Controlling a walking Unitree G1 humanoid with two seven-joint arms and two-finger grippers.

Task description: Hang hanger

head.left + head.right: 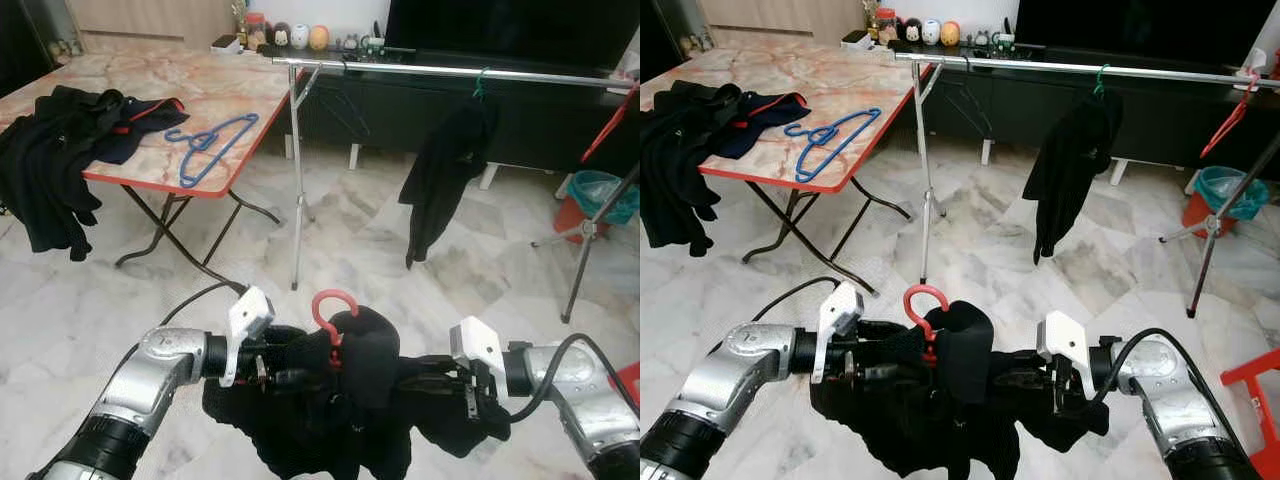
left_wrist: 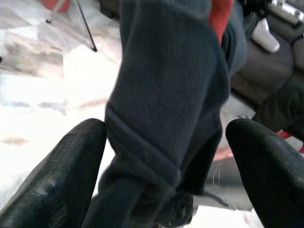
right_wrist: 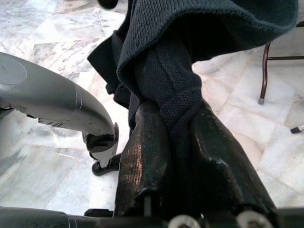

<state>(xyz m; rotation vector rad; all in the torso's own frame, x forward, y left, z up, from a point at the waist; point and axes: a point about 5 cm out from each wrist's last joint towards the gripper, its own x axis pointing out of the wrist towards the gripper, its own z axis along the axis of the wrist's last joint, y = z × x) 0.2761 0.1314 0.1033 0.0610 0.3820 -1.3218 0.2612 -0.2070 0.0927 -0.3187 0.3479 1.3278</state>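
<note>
A red hanger (image 1: 329, 306) carries a black garment (image 1: 372, 352), and I hold both low in front of me above the floor. My left gripper (image 1: 296, 366) reaches in from the left beside the hanger's hook. Its fingers (image 2: 76, 156) stand apart in the left wrist view, open, with the garment (image 2: 166, 85) hanging between them. My right gripper (image 3: 173, 110) is shut on a fold of the garment (image 3: 175, 57) at its right end. Ahead, the silver clothes rail (image 1: 450, 70) spans the room, with another black garment (image 1: 440, 175) hanging from it on a green hook.
A folding table (image 1: 230, 95) at the left holds blue hangers (image 1: 210, 145) and dark clothes (image 1: 50, 145). A red hanger (image 1: 610, 125) hangs at the rail's right end, above a red bin with a teal liner (image 1: 605, 195). The rail's legs (image 1: 297, 200) stand on the marble floor. A red stool (image 1: 1252, 400) stands at the right.
</note>
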